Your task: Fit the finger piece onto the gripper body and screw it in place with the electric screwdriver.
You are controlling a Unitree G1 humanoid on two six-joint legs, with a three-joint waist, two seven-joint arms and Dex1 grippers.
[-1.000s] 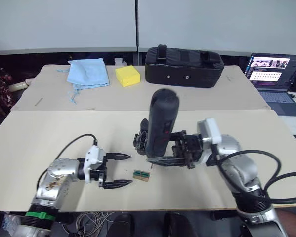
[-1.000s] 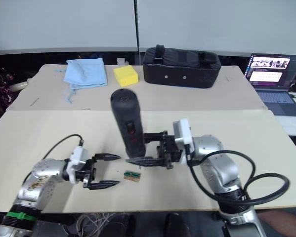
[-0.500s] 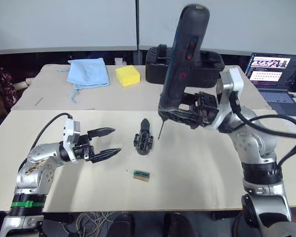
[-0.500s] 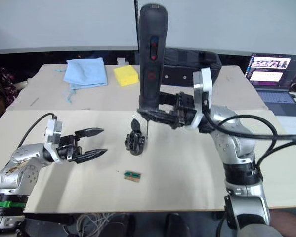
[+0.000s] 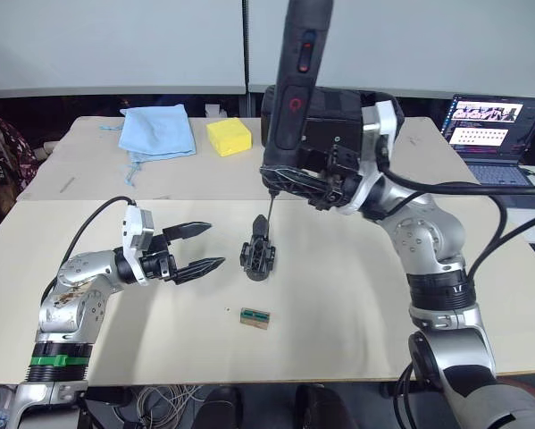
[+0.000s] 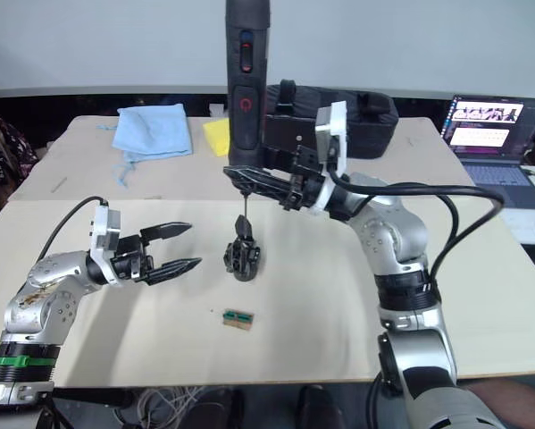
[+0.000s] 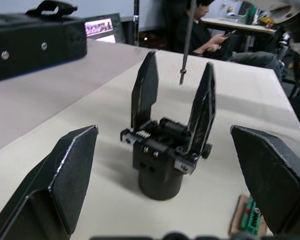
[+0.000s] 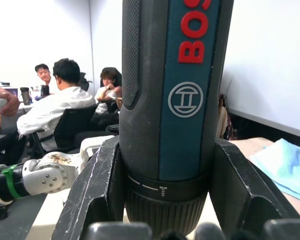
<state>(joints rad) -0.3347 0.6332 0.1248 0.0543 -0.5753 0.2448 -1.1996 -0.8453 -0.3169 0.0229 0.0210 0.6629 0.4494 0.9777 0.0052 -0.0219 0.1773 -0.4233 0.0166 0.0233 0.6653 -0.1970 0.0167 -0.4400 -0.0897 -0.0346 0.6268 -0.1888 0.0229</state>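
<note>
Black electric screwdriver (image 5: 296, 85) held upright in right gripper (image 5: 313, 183), jaws clamped around its lower barrel, bit pointing straight down. Bit tip hangs just above the gripper body (image 5: 257, 256), slightly to the far side of it, not touching as far as can be told. Gripper body stands on its round base mid-bench (image 5: 356, 295), between the two arms. Left wrist view shows two pointed black prongs standing up from it; the finger piece (image 7: 202, 107) looks already seated as one of them, cannot tell which is the newly fitted one or whether any screw is in.

Left gripper (image 5: 194, 249) sits low over the bench on the robot's left of the body, jaws wide apart and empty, tips aimed at the body, near but clear of it.

Key relation: screwdriver long axis vertical, body directly beneath and a touch nearer the robot than the bit. Right arm is the nearer one for the screw. Judgement: step in hand is lining the bit onto a screw head; needs a small shift toward the robot, then straight descent. Left jaws likely to close in and steady the body.

Small green-topped brown block (image 5: 255, 317) lies nearer the robot, apart from the body.
</note>
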